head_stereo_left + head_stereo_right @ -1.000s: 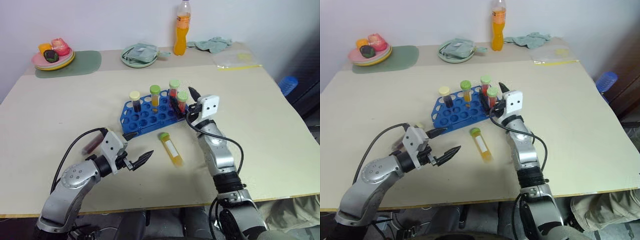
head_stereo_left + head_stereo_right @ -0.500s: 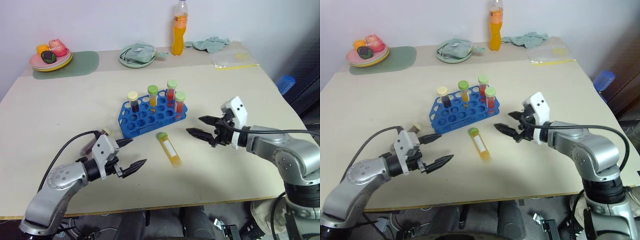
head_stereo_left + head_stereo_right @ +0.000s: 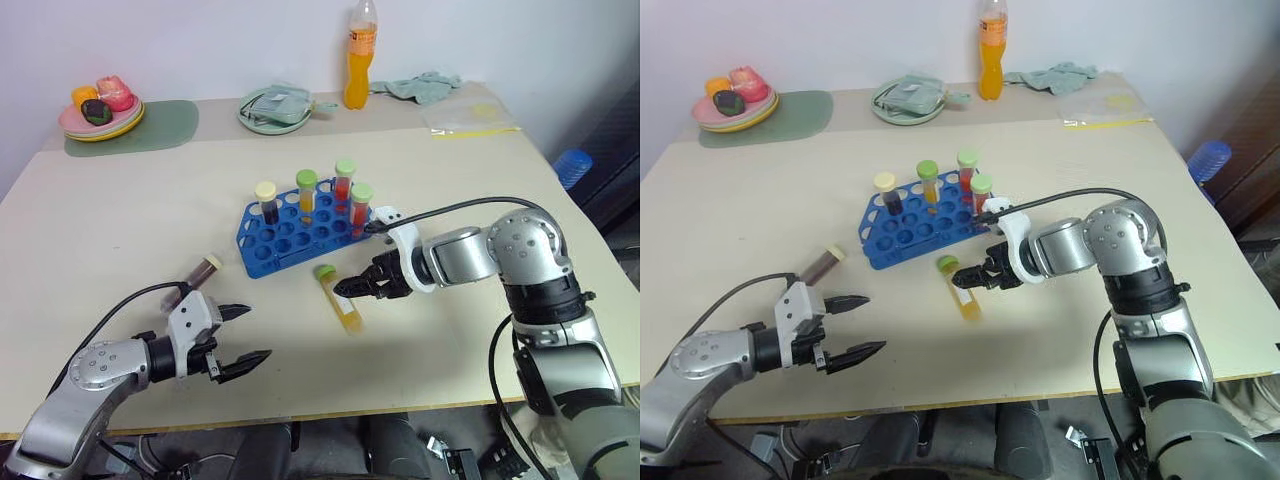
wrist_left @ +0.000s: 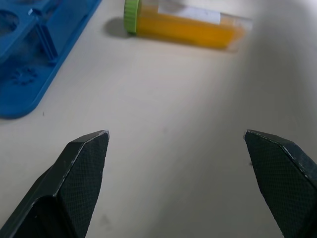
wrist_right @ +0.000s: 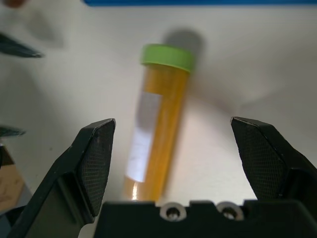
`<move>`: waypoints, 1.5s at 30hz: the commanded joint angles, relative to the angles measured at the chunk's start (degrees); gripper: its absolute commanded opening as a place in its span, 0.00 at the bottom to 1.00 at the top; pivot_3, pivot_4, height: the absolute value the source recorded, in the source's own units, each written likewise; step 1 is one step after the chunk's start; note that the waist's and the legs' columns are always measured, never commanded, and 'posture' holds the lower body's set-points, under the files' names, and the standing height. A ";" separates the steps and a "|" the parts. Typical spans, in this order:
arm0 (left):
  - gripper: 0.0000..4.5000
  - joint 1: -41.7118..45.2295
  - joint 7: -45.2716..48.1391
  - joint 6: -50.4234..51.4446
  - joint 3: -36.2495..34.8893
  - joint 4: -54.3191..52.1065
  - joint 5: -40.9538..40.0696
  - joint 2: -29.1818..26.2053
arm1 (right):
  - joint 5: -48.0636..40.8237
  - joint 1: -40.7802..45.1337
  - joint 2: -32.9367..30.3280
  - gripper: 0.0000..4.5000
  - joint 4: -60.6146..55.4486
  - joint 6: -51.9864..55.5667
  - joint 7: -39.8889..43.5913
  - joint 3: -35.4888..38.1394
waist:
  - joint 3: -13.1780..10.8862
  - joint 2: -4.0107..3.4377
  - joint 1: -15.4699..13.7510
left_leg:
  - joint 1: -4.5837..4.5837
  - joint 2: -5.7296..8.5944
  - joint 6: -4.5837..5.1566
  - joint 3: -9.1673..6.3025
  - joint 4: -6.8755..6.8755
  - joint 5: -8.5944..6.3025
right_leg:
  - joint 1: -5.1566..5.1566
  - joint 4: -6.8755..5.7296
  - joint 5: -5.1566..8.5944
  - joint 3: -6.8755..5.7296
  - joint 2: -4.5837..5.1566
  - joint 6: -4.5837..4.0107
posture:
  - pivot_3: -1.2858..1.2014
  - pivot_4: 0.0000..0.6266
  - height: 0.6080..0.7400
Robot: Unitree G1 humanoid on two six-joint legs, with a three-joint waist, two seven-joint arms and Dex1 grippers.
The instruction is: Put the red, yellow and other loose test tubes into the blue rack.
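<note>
Right gripper [image 3: 345,289] has its two black fingers spread wide, poised over the green-capped clear plastic tube of yellow liquid [image 3: 338,299], straddling it, not pinching yet. That tube lies flat on the beige table [image 3: 120,220], just in front of the blue plastic rack [image 3: 292,236], cap end toward the rack, well apart from the other loose one.

Left gripper [image 3: 240,335] is also spread wide, holding nothing, hovering low over bare table near the front edge.

Handling, my read: small liquid-filled tube, light, rigid, smooth round wall, so it will roll or squirt out of a skewed pinch. Take it across the barrel near the cap, above the white label, so it hangs cap-up for the rack hole. Thin plastic, probably not brittle, moderate squeeze is enough.

Count:
- 4 capped tubes standing upright in the rack: one pale-yellow cap with dark fill, three green caps (one amber, two red)
- 2 loose tubes on the table: the yellow one, plus a dark reddish-brown tube with a pale cap [image 3: 200,271] lying out to the left of the rack, just beyond the left arm
- 1 rack, many holes free
</note>
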State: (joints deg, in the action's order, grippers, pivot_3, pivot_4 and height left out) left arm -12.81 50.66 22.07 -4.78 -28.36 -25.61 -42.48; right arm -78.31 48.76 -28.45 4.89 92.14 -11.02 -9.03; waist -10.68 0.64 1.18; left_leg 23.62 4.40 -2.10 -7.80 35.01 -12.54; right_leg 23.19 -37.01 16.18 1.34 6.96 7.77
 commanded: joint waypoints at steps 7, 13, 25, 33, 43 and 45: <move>1.00 -1.19 -1.31 0.11 -0.59 -3.52 -0.64 0.63 | -24.69 3.57 1.89 0.31 10.16 -3.11 -21.27 -4.77 | -0.01 -0.03 -0.09 | 0.00 0.00 0.00 0.00 0.01 0.00 | -0.01 -0.01 -0.01 0.00 -0.02 -0.01 | 0.52 0.24 1.00; 1.00 -1.42 -1.48 -0.03 -0.87 -3.15 -0.47 0.58 | -24.71 1.50 -2.17 0.15 -5.69 -10.27 -18.53 -3.23 | -0.02 -0.05 -0.14 | 0.02 0.00 0.01 0.00 0.03 0.00 | 0.00 0.00 -0.01 0.00 -0.03 -0.01 | 0.52 0.24 1.00; 1.00 3.14 -7.01 -3.68 -1.05 0.57 1.54 6.65 | 44.81 -20.44 -4.04 0.15 -25.47 -75.77 32.79 -7.12 | 0.00 0.01 -0.11 | 0.03 -0.06 0.04 0.22 0.14 -0.02 | 0.01 -0.05 -0.01 -0.07 -0.17 0.05 | 0.52 0.24 1.00; 1.00 7.57 -11.71 -8.57 -1.18 3.19 1.13 15.70 | 61.41 -21.25 13.32 0.15 -8.67 -91.76 32.85 -9.25 | 0.01 0.01 -0.20 | -0.08 -0.09 -0.16 0.07 0.06 0.07 | 0.00 -0.12 -0.06 0.01 -0.18 -0.01 | 0.52 0.24 1.00; 1.00 5.64 -12.34 -9.45 -1.48 2.13 1.08 16.54 | 66.69 -19.32 21.84 0.15 6.00 -97.68 33.05 -4.71 | 0.01 0.00 -0.19 | -0.11 -0.06 -0.22 0.03 0.06 0.08 | -0.02 -0.13 -0.06 0.03 -0.19 -0.02 | 0.52 0.24 1.00; 1.00 5.55 -12.49 -9.49 -1.48 2.08 1.11 16.58 | 67.15 -19.12 22.47 0.15 7.08 -98.14 33.37 -4.12 | 0.01 -0.01 -0.15 | -0.12 -0.06 -0.22 0.03 0.04 0.08 | -0.02 -0.14 -0.06 0.03 -0.19 -0.02 | 0.52 0.24 1.00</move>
State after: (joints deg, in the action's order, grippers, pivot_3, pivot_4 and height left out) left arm -7.07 38.42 14.12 -5.40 -24.46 -24.21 -25.95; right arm -11.72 28.59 -7.04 11.86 -4.51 22.00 -13.97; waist -10.67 0.63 1.03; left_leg 23.49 4.34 -2.31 -7.78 35.04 -12.46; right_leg 23.17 -37.16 16.12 1.37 6.77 7.75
